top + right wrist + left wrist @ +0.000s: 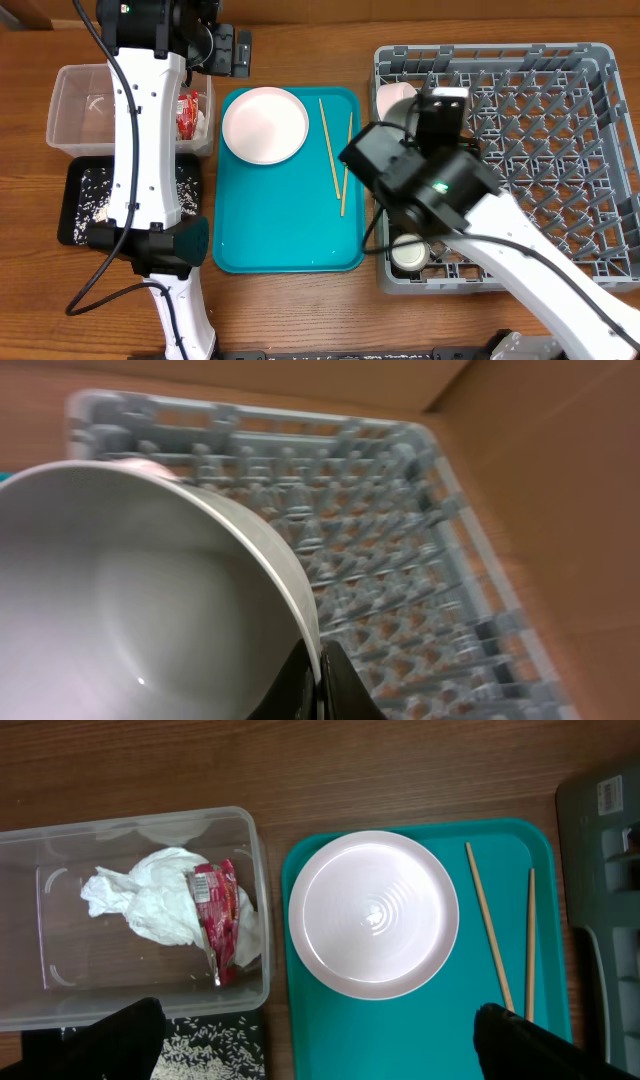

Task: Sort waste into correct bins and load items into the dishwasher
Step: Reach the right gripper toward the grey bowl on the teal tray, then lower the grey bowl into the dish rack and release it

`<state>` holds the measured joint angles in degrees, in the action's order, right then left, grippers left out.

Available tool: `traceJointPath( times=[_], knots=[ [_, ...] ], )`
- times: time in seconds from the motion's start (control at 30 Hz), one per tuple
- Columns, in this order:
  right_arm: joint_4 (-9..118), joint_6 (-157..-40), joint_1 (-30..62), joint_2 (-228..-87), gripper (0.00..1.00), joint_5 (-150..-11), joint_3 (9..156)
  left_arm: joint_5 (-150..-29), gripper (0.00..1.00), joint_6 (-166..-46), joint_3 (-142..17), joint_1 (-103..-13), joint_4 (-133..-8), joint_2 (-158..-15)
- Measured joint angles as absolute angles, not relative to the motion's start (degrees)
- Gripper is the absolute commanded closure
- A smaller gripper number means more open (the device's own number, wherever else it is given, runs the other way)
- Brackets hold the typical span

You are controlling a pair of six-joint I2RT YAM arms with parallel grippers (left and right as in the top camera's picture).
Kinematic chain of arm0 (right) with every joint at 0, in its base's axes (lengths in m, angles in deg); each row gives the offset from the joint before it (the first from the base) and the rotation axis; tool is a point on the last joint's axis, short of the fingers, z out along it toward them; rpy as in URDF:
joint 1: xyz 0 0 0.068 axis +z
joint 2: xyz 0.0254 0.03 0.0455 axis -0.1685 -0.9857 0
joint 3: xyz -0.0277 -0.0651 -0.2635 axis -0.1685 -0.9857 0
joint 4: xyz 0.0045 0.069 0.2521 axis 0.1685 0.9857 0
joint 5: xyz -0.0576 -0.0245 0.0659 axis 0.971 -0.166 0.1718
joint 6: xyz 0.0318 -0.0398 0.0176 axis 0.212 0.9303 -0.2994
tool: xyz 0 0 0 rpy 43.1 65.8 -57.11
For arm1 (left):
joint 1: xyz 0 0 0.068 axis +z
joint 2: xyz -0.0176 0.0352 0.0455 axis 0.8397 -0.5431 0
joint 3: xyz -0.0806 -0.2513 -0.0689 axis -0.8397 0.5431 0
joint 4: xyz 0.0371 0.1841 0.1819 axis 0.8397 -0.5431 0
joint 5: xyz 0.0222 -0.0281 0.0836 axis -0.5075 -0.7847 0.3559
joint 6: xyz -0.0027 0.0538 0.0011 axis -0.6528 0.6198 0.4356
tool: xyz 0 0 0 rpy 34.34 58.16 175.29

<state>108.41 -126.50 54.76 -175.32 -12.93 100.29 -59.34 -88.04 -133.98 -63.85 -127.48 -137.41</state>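
bowl [130,620] above dish rack [400,560], plate [373,913] beside chopsticks [488,925] on tray [400,1030]

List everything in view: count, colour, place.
clear tub: one, transparent, table's left
napkin: one, white, crumpled in tub
wrapper: one, red-and-white, in tub against napkin
black tray: one, beside tub
rice scraps: many, white, in black tray
teal tray: one, centre
plate: one, pinkish-white, on teal tray
chopsticks: two, wooden, right of plate
dish rack: one, grey, right
cup: one, white, rack's near-left corner
pink bowl: one, rack's far-left corner
white bowl: one, held over rack
left gripper: open, above plate
right gripper: shut on white bowl's rim
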Motion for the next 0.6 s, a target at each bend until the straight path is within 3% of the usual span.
traceJointPath(
  times=[0.33, 0.6],
  knots=[
    [104.39, -126.48, 51.68, -186.24, 0.96, 3.5, 87.68, -59.32, 0.0, -88.02, -133.98, -63.85, -127.45, -137.41],
    [100.72, -126.32, 50.76, -192.85, 0.96, 5.38, 86.85, -59.32, 0.0, -88.02, -133.98, -63.85, -127.45, -137.41]
  ],
)
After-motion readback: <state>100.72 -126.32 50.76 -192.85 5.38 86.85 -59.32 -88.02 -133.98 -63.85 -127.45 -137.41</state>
